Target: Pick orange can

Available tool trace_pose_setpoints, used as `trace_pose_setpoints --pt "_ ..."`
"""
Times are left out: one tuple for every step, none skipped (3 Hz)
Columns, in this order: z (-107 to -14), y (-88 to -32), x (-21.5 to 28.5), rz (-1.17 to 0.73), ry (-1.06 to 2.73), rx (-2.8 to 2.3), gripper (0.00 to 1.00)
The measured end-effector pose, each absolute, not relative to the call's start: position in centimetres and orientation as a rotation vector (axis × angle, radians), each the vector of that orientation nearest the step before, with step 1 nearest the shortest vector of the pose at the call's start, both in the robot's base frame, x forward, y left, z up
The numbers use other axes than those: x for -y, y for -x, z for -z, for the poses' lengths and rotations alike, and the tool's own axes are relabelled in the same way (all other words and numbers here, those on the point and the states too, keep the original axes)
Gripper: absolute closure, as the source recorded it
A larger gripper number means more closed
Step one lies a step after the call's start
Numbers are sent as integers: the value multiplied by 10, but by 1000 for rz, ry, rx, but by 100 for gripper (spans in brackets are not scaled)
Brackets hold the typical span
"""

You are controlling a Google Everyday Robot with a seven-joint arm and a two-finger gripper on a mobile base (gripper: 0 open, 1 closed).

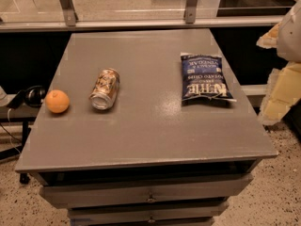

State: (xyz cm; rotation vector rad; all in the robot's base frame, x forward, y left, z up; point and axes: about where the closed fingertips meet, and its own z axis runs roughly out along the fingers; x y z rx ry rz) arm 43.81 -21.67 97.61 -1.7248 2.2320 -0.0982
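The orange can (105, 89) lies on its side on the left part of the grey table top (150, 126), its silver end facing the front. Its label is orange-brown and white. My gripper (281, 81) shows as a pale cream and white shape at the right edge of the camera view, beyond the table's right side and far from the can. It holds nothing that I can see.
A round orange fruit (57, 101) sits just left of the can near the table's left edge. A dark blue chip bag (204, 77) lies flat at the right back. Drawers (150, 194) are below the top. A metal rail (141, 22) runs behind the table.
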Motion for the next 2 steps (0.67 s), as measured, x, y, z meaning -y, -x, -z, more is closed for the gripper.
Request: trace_pose_setpoints --pt "-976 -438 217 98 1725 -2232 0" --pt "-976 -444 209 97 1760 -2199 0"
